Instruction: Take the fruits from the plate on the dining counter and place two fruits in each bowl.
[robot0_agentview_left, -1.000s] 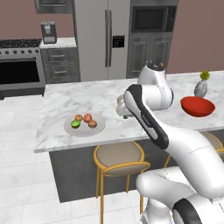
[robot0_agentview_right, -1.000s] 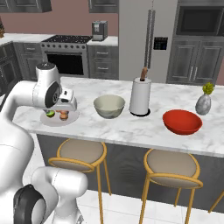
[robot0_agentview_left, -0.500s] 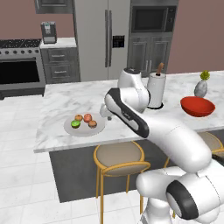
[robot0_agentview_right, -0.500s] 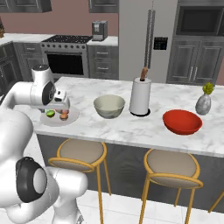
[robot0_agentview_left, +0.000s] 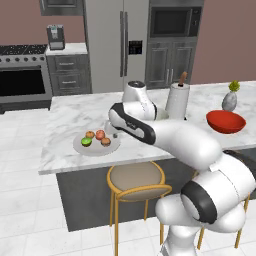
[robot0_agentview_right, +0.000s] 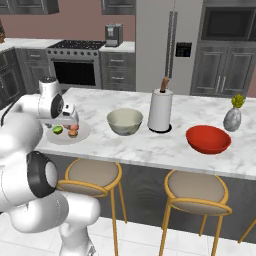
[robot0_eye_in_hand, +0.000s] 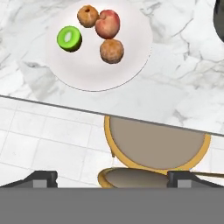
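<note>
Beige bowl (robot0_agentview_left: 111, 125): mostly hidden behind arm.
Plate (robot0_eye_in_hand: 131, 65): top rim cut at 12 o'clock.

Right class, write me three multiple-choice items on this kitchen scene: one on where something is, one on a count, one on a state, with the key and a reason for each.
1. Where does the paper towel roll stand?
A. between the beige bowl and the red bowl
B. on the stove
C. on a stool

2. How many fruits lie on the plate?
A. two
B. four
C. six

3. How is the gripper?
A. shut on a fruit
B. open, holding nothing
C. shut on the plate

Key: 1 A, the right base view shows it between the bowls. 2 B, the hand view shows four. 3 B, the fingertips stand wide apart.
</note>
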